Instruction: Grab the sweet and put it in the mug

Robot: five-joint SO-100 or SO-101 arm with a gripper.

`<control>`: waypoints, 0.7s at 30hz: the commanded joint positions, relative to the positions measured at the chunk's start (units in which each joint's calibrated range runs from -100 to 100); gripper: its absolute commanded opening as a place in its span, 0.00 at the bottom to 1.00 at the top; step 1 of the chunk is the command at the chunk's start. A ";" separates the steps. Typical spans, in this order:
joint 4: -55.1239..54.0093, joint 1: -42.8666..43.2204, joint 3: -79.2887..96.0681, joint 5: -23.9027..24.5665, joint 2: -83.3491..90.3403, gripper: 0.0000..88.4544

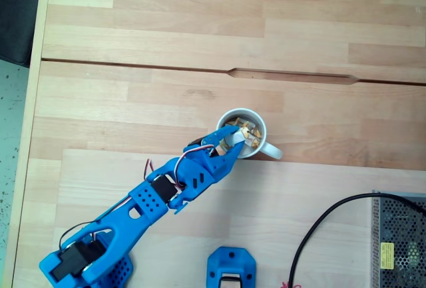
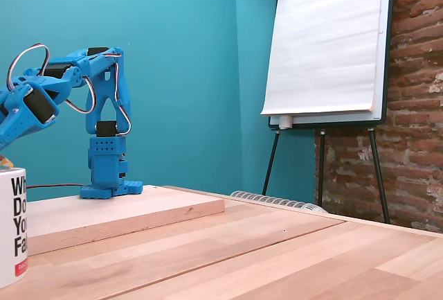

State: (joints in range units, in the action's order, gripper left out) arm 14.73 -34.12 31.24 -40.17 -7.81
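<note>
Pale wooden boards make up the counter [image 1: 166, 42], with a thinner raised board laid over it where the blue arm [image 1: 133, 211] is bolted down — presumably so the base stays put while the arm reaches. Nearest in the low side-on fixed view stands the white mug [image 2: 10, 227] at the left edge, black lettering on its side; seen from above it sits just off the raised board's edge, its short handle [image 1: 271, 149] pointing to the right of that picture. The pincer [image 1: 234, 136] reaches over the mug's rim from the lower left, its tip above the opening, which is where it would need to be for a drop. Inside the mug lie yellow-orange and cream scraps that look like a sweet [image 1: 249, 132], perhaps more than one, just beside the tip. The pincer holds a pale wrapped sweet, its jaws parted only slightly around it — the tip overlaps the mug's contents. Judging by that, the task looks at or near the release. A second blue part [image 1: 231, 269], a black cable [image 1: 326, 225] and a perforated metal box [image 1: 399, 235] sit at the near edge of the view from above. Farther back in the side-on view, a flip chart [image 2: 325, 43] on thin legs stands before a teal wall [image 2: 180, 50] and bare brick [image 2: 415, 106].
</note>
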 commanded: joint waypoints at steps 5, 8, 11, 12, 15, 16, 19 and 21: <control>-1.26 0.13 -4.21 0.20 0.32 0.09; -1.18 0.13 -4.12 0.20 0.24 0.18; -1.18 0.06 -4.12 0.20 0.15 0.26; -1.18 0.06 -4.12 0.20 0.15 0.29; -0.94 0.06 -4.03 0.24 0.41 0.34; -0.86 0.06 -4.03 0.24 0.58 0.34; -0.53 0.21 -3.68 0.39 3.08 0.29; -0.45 0.28 -1.98 1.32 6.35 0.24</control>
State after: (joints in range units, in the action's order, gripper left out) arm 14.73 -34.12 30.88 -39.78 -7.63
